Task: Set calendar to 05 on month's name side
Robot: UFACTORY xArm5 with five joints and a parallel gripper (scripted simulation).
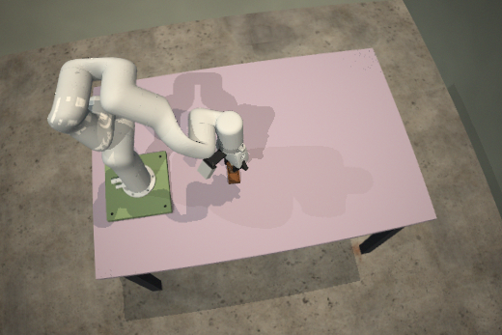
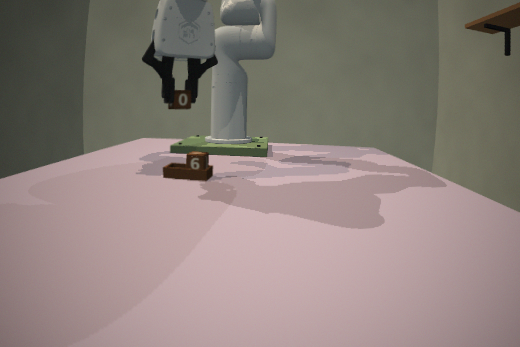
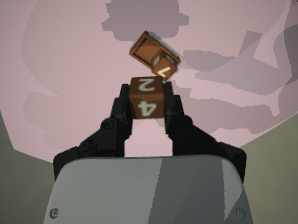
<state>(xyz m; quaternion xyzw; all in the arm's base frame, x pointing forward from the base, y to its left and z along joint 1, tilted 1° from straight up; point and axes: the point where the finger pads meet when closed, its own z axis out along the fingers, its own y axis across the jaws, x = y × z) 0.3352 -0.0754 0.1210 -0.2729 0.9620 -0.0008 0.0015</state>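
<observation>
Above the pink table (image 2: 350, 267), the gripper (image 2: 180, 98) hangs with its black fingers (image 2: 165, 88) clamped on a brown cube (image 2: 180, 100). That cube is held clear of the surface, well above the tray (image 2: 176, 172). From the exterior view its outward face reads 0; from the wrist view the faces toward the camera read 4 and 2.

Tray: small, brown, flat on the table, close in front of the green base plate (image 2: 260, 150). Its left compartment is vacant. The second cube (image 2: 196, 161) stands in the right compartment, showing 6 to the exterior camera and 7 on top in the wrist view (image 3: 165, 64). A month's name cannot be read on any visible side.

Surroundings: the white arm (image 1: 159, 118) folds over the table's left portion and casts broad shadows across the top. A wooden wall shelf (image 2: 495, 19) on a black bracket sits at upper right, well apart from the work area. Dark table legs (image 1: 381, 239) stand on a mottled concrete floor (image 1: 299, 306).

Obstructions: none noted between the held cube and the tray; only open air lies below the fingers.
</observation>
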